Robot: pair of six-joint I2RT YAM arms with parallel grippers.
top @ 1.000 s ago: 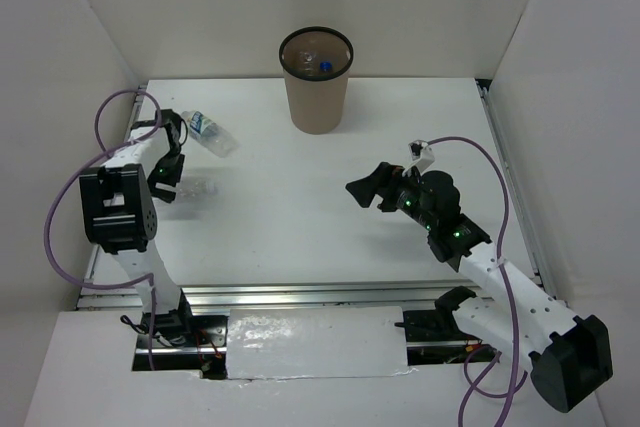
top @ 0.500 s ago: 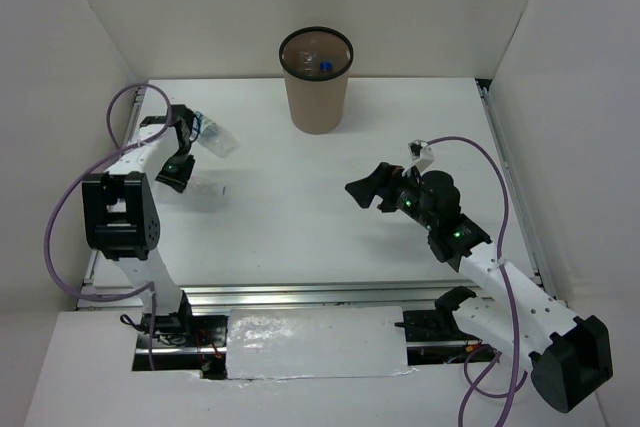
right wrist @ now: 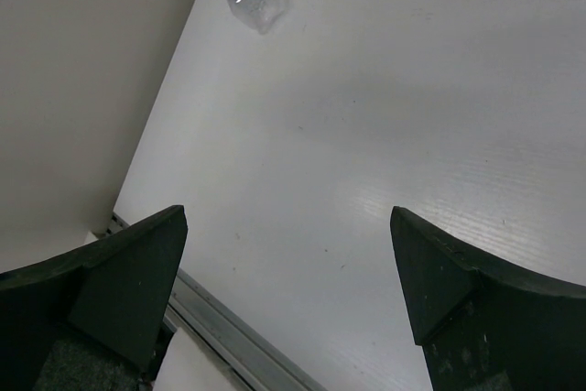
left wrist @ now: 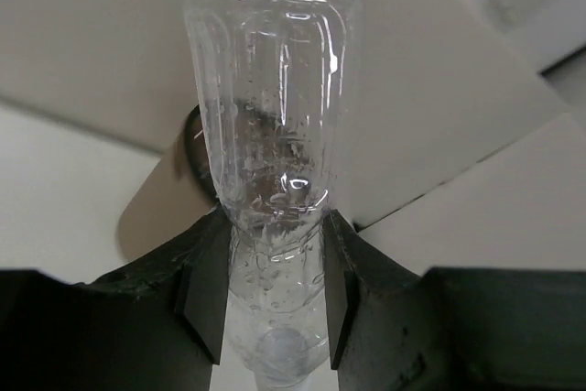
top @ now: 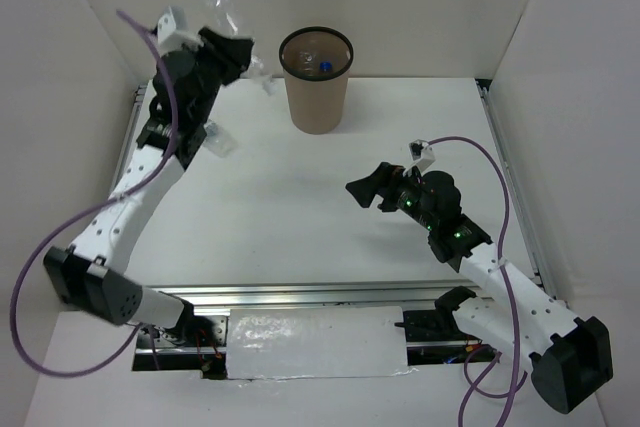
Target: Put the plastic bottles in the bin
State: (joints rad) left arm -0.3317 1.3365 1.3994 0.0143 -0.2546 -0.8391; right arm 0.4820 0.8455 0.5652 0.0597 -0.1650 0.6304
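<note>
One blue cap [top: 325, 66] and some clear plastic showed inside the bin [top: 316, 97], through its black-rimmed mouth. Just left of the bin and raised about level with its rim, the left gripper [top: 238, 50] was clamped on a bare clear bottle [left wrist: 270, 135] with droplets inside. Farther left of the bin, a blue-labelled bottle [top: 218, 139] lay on the table [top: 300, 207], its print too small to read, while the right gripper [top: 362, 190] hung spread wide and empty over the table, right of the bin.
</note>
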